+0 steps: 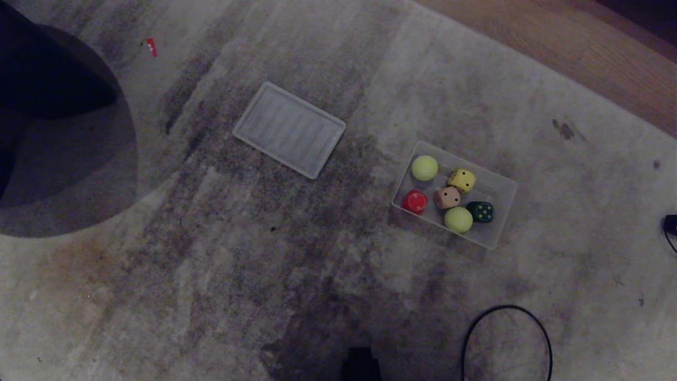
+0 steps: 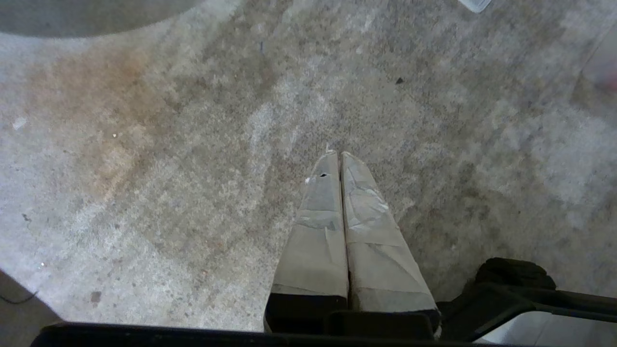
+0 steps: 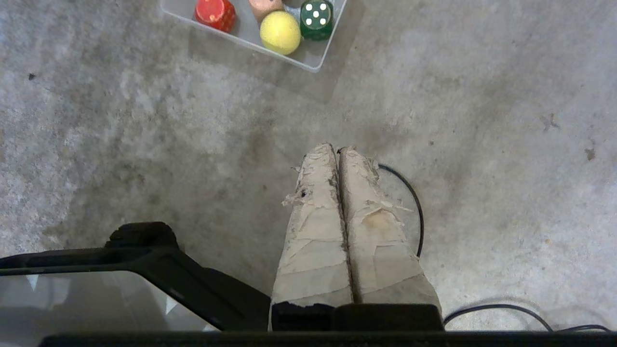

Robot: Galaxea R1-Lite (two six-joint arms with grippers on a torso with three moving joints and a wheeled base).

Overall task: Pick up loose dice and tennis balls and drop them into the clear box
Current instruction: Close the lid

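Note:
The clear box (image 1: 502, 186) lies on the grey carpet, right of centre in the head view. Inside it are two tennis balls (image 1: 424, 168) (image 1: 458, 219) and the dice: red (image 1: 414, 201), tan (image 1: 447, 197), yellow (image 1: 461, 180) and dark green (image 1: 481, 211). The right wrist view catches the box's near end (image 3: 315, 60) with the red die (image 3: 215, 13), one ball (image 3: 280, 32) and the green die (image 3: 316, 13). Neither arm shows in the head view. My left gripper (image 2: 338, 154) hangs shut over bare carpet. My right gripper (image 3: 337, 147) is shut too, well short of the box, holding nothing.
A flat ribbed translucent panel (image 1: 289, 129) lies on the carpet left of the box. A black cable loop (image 1: 506, 338) curls near the front right. A dark round shape (image 1: 58, 132) fills the far left. Wood floor (image 1: 582, 47) borders the carpet at the back right.

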